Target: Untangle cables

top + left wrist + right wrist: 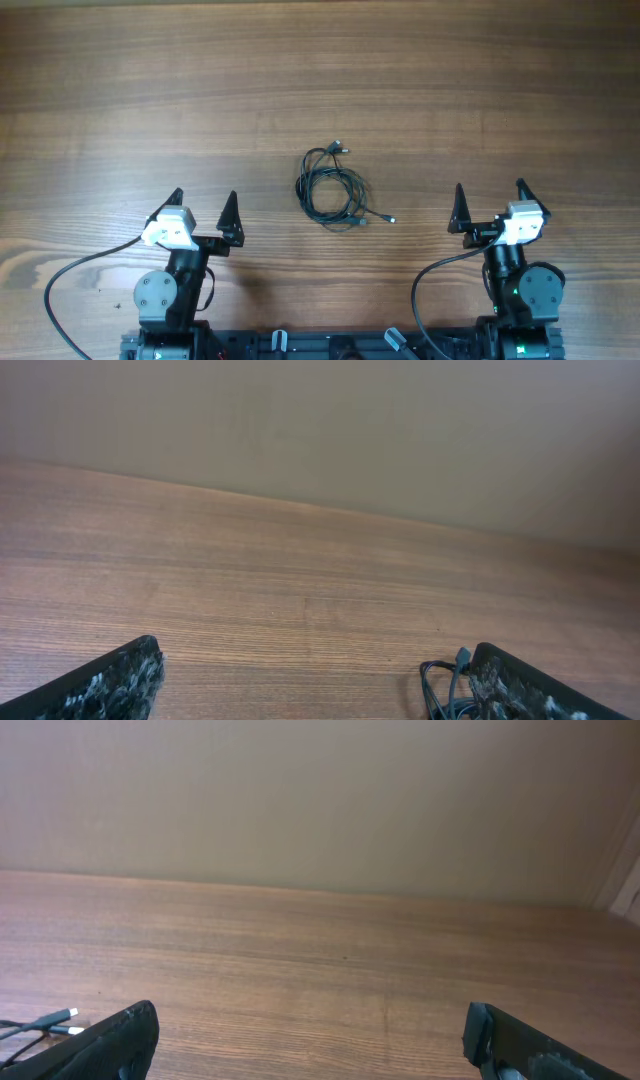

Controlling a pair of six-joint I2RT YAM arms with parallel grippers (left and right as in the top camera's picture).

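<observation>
The cables (330, 190) lie in one loose black coil on the wooden table, midway between the arms, with small silvery plug ends sticking out at the top and lower right. My left gripper (203, 207) is open and empty, left of the coil. My right gripper (489, 199) is open and empty, right of it. In the left wrist view the coil (445, 685) shows beside the right finger of the gripper (315, 680). In the right wrist view the plug ends (45, 1023) show at the far left, beside the gripper (310, 1035).
Thick black arm cables (70, 275) loop over the table near each arm base at the front edge. A plain wall stands behind the table's far edge (320, 892).
</observation>
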